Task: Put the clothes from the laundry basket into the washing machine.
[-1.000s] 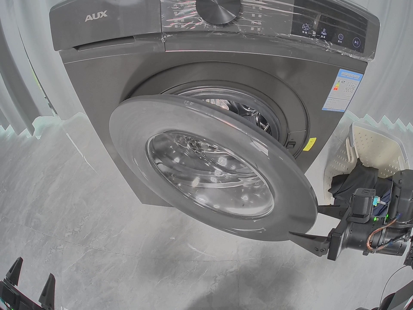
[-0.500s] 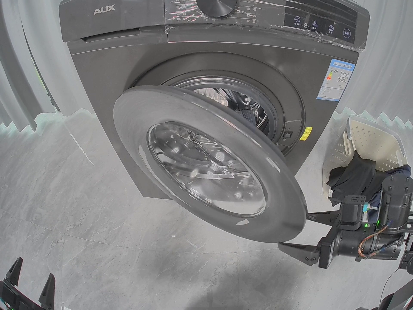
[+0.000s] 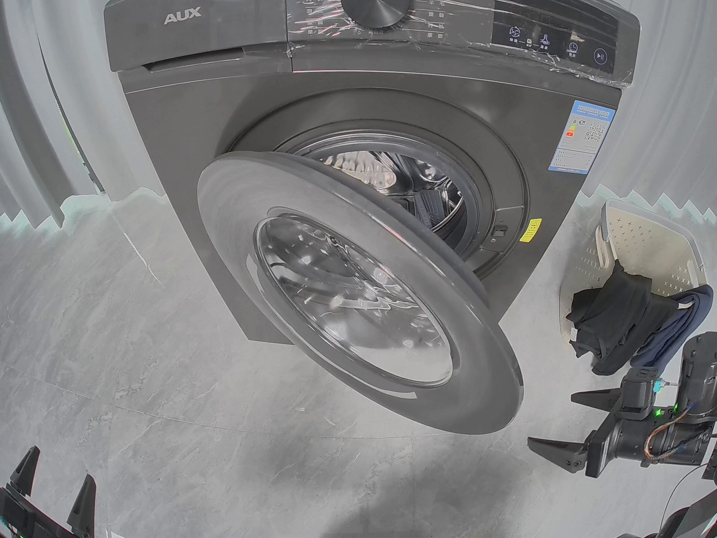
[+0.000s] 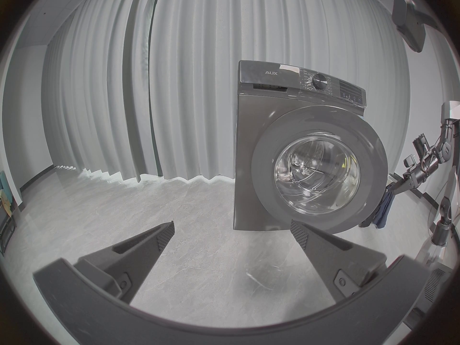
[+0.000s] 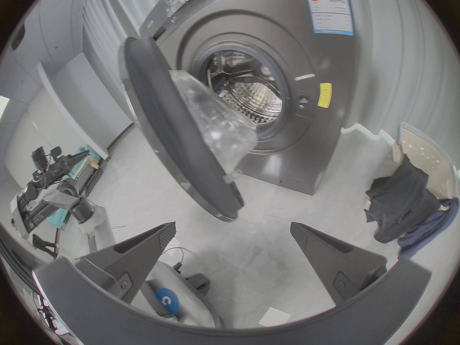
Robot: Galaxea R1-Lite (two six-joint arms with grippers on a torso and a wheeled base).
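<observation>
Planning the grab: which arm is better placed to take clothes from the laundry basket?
Right. The right gripper is open near the black garment draped over the laundry basket; the left gripper is far on the other side.

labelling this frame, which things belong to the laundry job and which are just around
Job: washing machine, its open door, laundry basket, dark clothes, blue garment, open right gripper.
Around: curtain, label sticker, paper scrap.

head close, looking down; both wrists face same washing machine (image 3: pixel 209 113)
</observation>
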